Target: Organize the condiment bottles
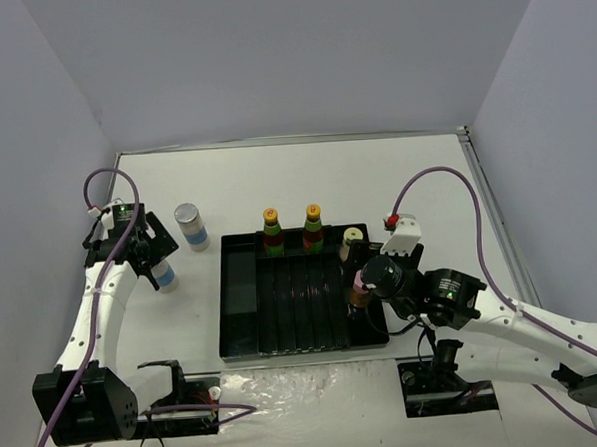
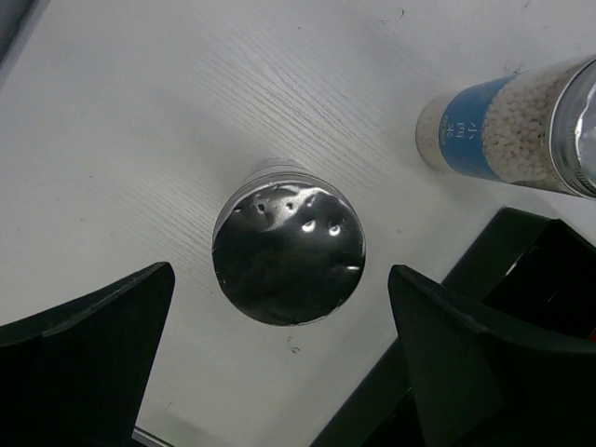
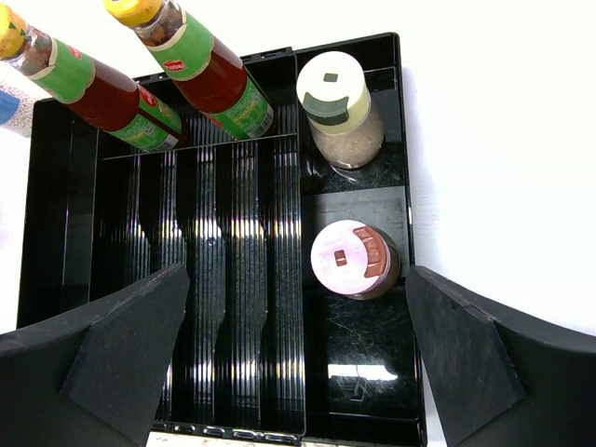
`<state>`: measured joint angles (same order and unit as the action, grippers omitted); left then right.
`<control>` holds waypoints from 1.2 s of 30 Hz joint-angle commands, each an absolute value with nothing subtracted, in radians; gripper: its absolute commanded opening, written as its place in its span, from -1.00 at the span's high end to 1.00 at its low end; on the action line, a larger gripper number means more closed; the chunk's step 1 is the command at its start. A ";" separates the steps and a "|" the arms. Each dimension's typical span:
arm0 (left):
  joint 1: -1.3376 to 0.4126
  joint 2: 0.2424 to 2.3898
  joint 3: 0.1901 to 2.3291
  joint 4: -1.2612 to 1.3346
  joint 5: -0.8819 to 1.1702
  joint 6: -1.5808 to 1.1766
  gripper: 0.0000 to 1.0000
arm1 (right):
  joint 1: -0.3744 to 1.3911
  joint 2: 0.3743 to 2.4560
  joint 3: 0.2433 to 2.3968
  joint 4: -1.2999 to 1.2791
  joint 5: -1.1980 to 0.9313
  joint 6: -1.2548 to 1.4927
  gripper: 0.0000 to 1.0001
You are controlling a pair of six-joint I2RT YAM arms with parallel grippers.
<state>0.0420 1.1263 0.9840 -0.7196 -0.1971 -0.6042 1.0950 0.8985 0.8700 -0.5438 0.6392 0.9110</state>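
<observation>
Two dark bottles with yellow caps stand in the back row of the black tray. A yellow-green-capped bottle stands in the tray's back right compartment, and a pink-capped bottle in the compartment in front of it. My right gripper is open above the pink-capped bottle, not touching it. Two silver-lidded shakers stand on the table left of the tray. My left gripper is open above the nearer shaker, its fingers either side. The other shaker stands apart.
The table is white, with walls at the back and on both sides. The tray's ribbed middle slots and its long left compartment hold nothing. The tray's corner lies close to my left gripper's right finger. Arm mounts stand at the near edge.
</observation>
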 commanded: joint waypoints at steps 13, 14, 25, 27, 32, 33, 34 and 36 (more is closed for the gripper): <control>0.114 1.232 1.011 -0.634 -0.097 -0.634 -0.86 | 1.108 0.867 0.862 -0.538 0.684 0.927 -0.97; 0.114 1.231 1.010 -0.634 -0.096 -0.634 -0.85 | 1.109 0.867 0.861 -0.538 0.685 0.926 -0.97; 0.114 1.209 1.000 -0.649 -0.082 -0.650 0.54 | 1.109 0.864 0.838 -0.535 0.690 0.939 -0.97; 0.114 1.203 1.002 -0.657 -0.077 -0.656 0.94 | 1.109 0.861 0.834 -0.535 0.690 0.942 -0.97; 0.111 1.174 1.003 -0.676 -0.060 -0.659 1.00 | 1.109 0.855 0.826 -0.535 0.689 0.945 -0.97; 0.108 1.162 1.008 -0.685 -0.058 -0.652 1.00 | 1.109 0.855 0.824 -0.535 0.688 0.947 -0.97; 0.105 1.143 1.014 -0.694 -0.063 -0.646 1.00 | 1.109 0.857 0.824 -0.535 0.689 0.948 -0.97; 0.099 1.111 1.030 -0.718 -0.072 -0.633 1.00 | 1.109 0.860 0.824 -0.535 0.692 0.948 -0.97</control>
<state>0.1061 1.2075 0.9769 -0.7018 -0.0680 -0.6404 1.1011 0.8658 0.8261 -0.5449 0.6399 0.9231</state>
